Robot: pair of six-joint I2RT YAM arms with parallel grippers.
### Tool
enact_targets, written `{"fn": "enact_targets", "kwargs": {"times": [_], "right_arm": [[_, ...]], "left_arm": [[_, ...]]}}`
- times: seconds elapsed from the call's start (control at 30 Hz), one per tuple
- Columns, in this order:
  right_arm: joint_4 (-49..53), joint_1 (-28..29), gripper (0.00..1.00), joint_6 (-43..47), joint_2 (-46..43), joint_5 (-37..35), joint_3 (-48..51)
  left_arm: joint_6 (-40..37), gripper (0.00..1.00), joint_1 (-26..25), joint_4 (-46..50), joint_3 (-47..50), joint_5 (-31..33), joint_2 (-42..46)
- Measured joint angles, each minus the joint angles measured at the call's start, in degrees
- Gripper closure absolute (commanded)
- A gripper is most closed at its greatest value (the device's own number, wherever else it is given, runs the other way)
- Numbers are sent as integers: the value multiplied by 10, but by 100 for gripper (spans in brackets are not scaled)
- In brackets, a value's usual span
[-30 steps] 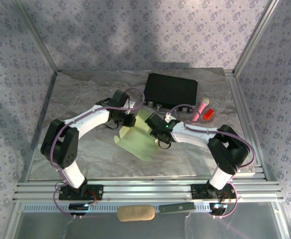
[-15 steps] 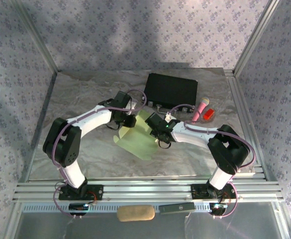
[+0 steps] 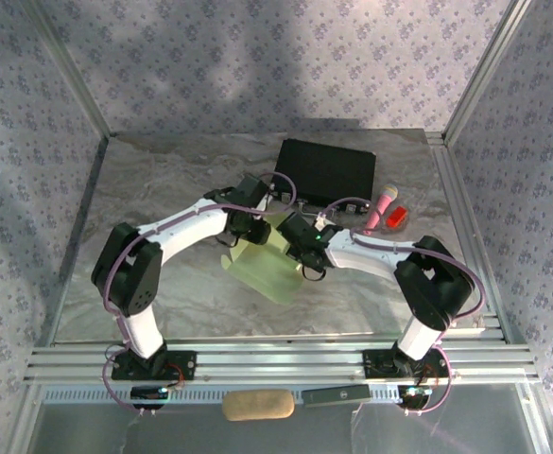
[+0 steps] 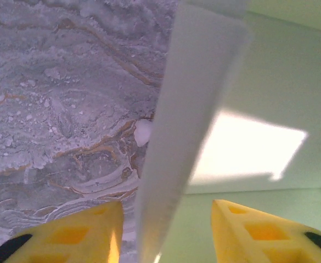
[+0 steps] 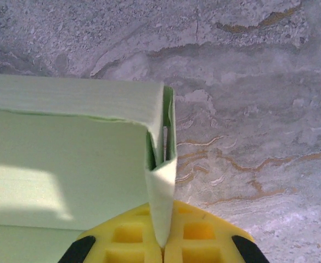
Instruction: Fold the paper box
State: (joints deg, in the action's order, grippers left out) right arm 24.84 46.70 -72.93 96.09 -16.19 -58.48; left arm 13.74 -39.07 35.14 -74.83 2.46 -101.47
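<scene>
We have the box (image 3: 267,270) at mid-table, just near of the black case (image 3: 325,173), partly lifted off the table (image 3: 172,284), with both arms meeting over its far edge. Our right gripper (image 5: 163,241) has its fingers pressed together on a doubled-over corner of the card, which we judge pins that fold and anchors the sheet. Our left gripper (image 4: 165,230) has its fingers apart, one on each side of an upright wall, without squeezing it. That straddle looks meant to steady the wall or steer it inward. Walls stand but the shape is not closed, so we judge the folding roughly midway.
</scene>
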Motion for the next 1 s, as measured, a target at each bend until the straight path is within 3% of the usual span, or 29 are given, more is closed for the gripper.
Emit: {"fn": "enact_targets", "kwargs": {"times": [0.13, 0.27, 0.33, 0.37, 0.6, 0.77, 0.9, 1.0], "right_arm": [[5, -12, 100, -21, 2, 22, -3], [5, -26, 100, -50, 2, 58, -3], [11, -36, 100, -73, 2, 87, -3], [14, -40, 100, -80, 2, 101, -3], [82, -55, 100, -191, 2, 212, -13], [132, -53, 100, -296, -1, 257, -27], [140, -51, 100, -375, -1, 284, -23], [134, -52, 84, -414, 3, 305, -21]], "left_arm": [[38, 46, -21, 31, -30, 40, 13], [104, 41, -30, 60, -40, 88, 78], [142, 25, -30, 72, -47, 114, 129], [157, 24, -30, 75, -49, 126, 153], [236, 24, -28, 97, -56, 163, 299], [282, 26, -41, 103, -4, 162, 332], [311, 26, -79, 115, 39, 163, 337], [325, 27, -108, 128, 46, 163, 338]]}}
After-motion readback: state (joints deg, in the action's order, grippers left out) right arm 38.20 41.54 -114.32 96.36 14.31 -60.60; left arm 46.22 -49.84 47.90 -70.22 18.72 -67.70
